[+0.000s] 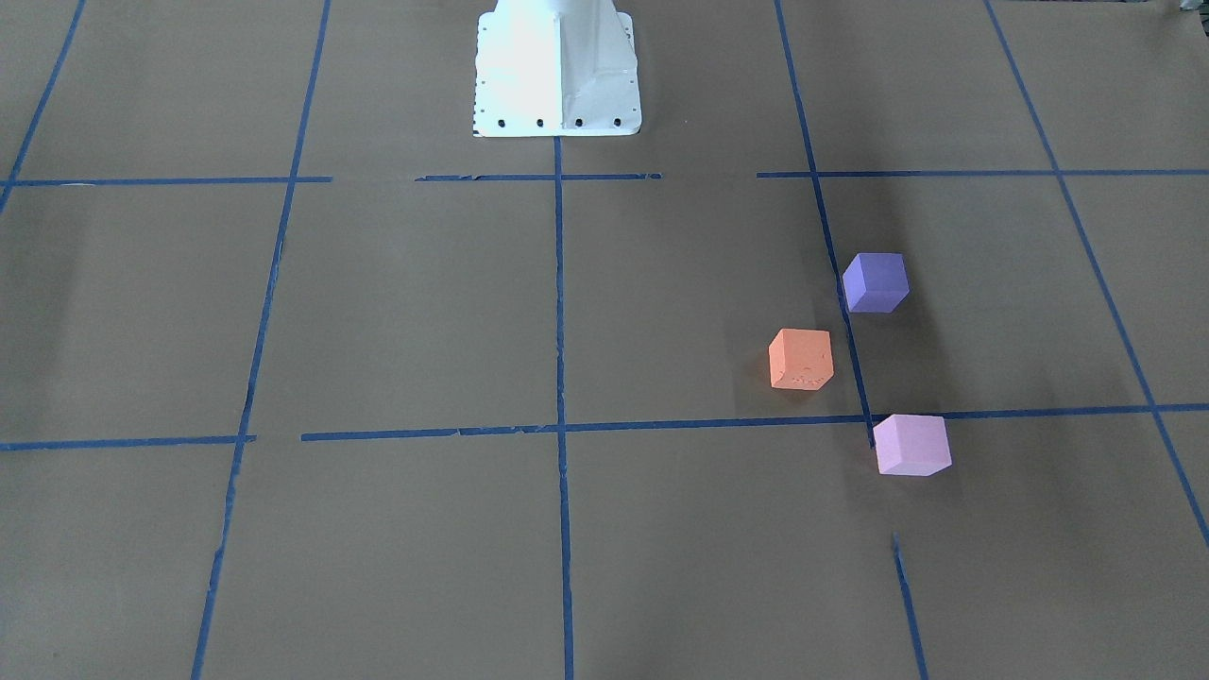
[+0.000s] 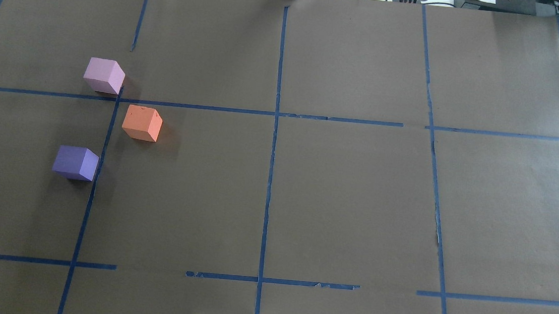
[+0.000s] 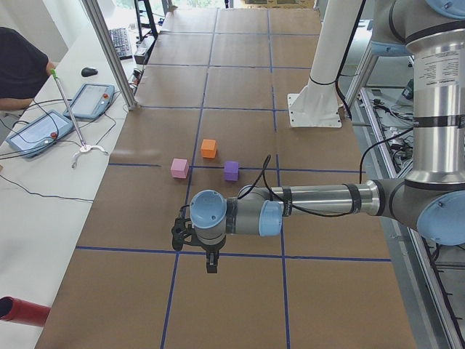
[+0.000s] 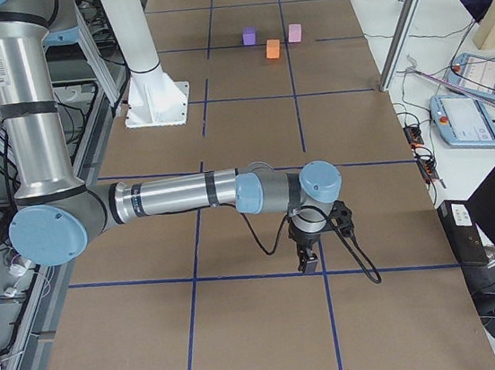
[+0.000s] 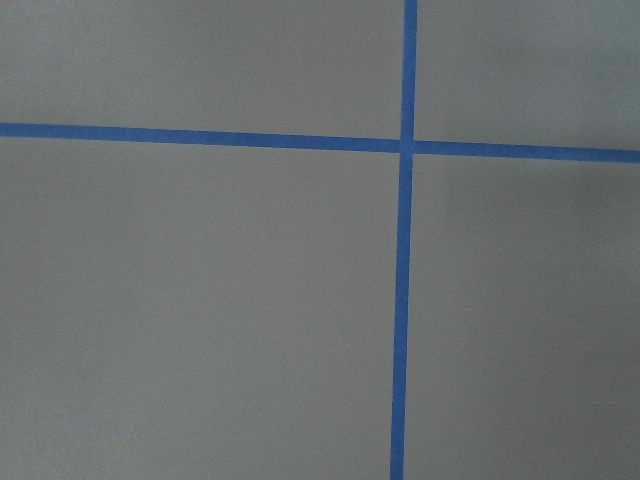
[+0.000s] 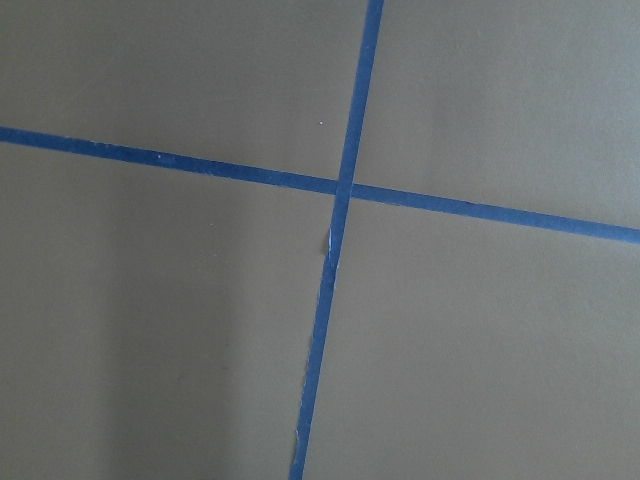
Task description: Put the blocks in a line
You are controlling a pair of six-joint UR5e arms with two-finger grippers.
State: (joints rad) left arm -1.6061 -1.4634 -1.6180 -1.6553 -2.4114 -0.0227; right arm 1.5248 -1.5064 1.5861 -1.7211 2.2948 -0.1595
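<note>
Three cubes sit apart on the brown paper on the robot's left side. In the overhead view the pale pink-lilac block [image 2: 104, 76] is farthest from the robot, the orange block [image 2: 142, 123] is in the middle and offset toward the centre, and the violet-blue block [image 2: 75, 163] is nearest. They also show in the front view: pink-lilac [image 1: 911, 445], orange [image 1: 800, 359], violet-blue [image 1: 876, 282]. My left gripper [image 3: 211, 265] hangs over the table well short of the blocks. My right gripper [image 4: 310, 263] is at the far other end. I cannot tell whether either is open or shut. Neither holds a block.
Blue tape lines [image 2: 275, 126] grid the paper. The white robot base [image 1: 557, 66] stands at the table's middle edge. Both wrist views show only paper and a tape crossing [image 5: 406, 146]. An operator's tablets [image 3: 87, 102] and a red cylinder [image 3: 22, 311] lie beside the table.
</note>
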